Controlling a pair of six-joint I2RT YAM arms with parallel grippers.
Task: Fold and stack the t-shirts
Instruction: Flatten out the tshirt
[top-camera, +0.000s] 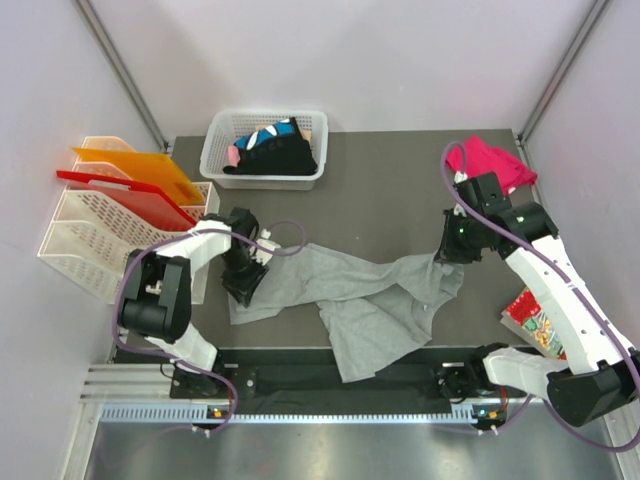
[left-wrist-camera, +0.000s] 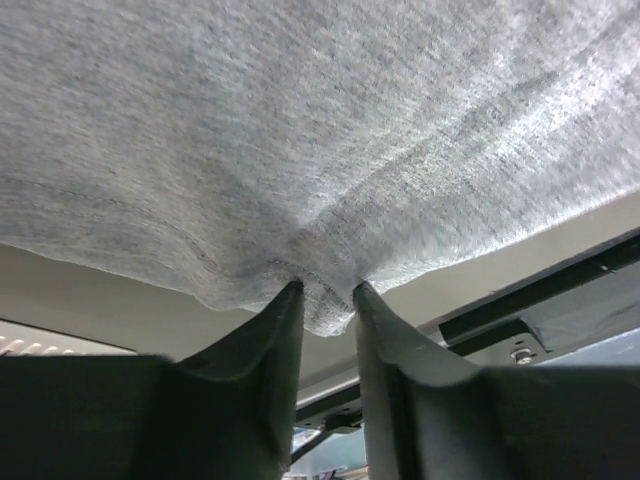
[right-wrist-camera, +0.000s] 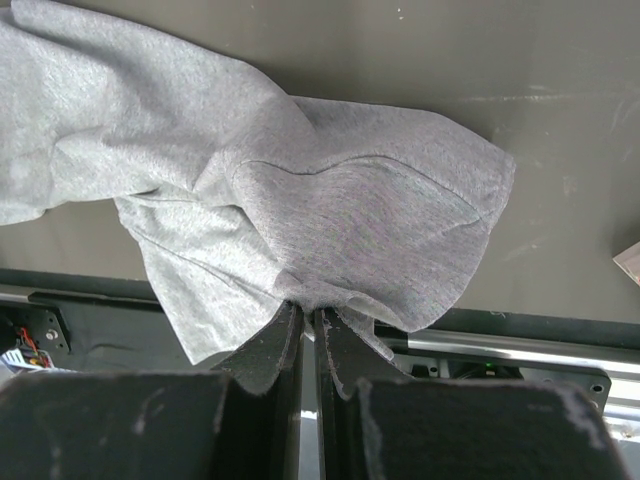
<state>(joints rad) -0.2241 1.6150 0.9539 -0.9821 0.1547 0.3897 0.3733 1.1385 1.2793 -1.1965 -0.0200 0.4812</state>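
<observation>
The large light grey t-shirt (top-camera: 370, 300) lies crumpled across the front of the dark table (top-camera: 380, 190). My left gripper (top-camera: 243, 285) is down at its left edge. In the left wrist view the left gripper (left-wrist-camera: 325, 290) has a small gap between its fingers, with a puckered fold of the grey t-shirt (left-wrist-camera: 320, 130) in that gap. My right gripper (top-camera: 450, 250) holds the shirt's right end. In the right wrist view the right gripper (right-wrist-camera: 308, 308) is shut on a bunched edge of the grey t-shirt (right-wrist-camera: 350, 220). A magenta-pink t-shirt (top-camera: 495, 165) lies at the back right. Black t-shirts with blue-white patches (top-camera: 275, 155) fill a basket.
The white basket (top-camera: 215, 150) stands at the back middle. White file racks (top-camera: 100, 230) with orange and red folders stand at the left edge. A red patterned snack packet (top-camera: 535, 318) lies at the right, beside my right arm. The table's front rail (top-camera: 330, 385) runs below the grey shirt.
</observation>
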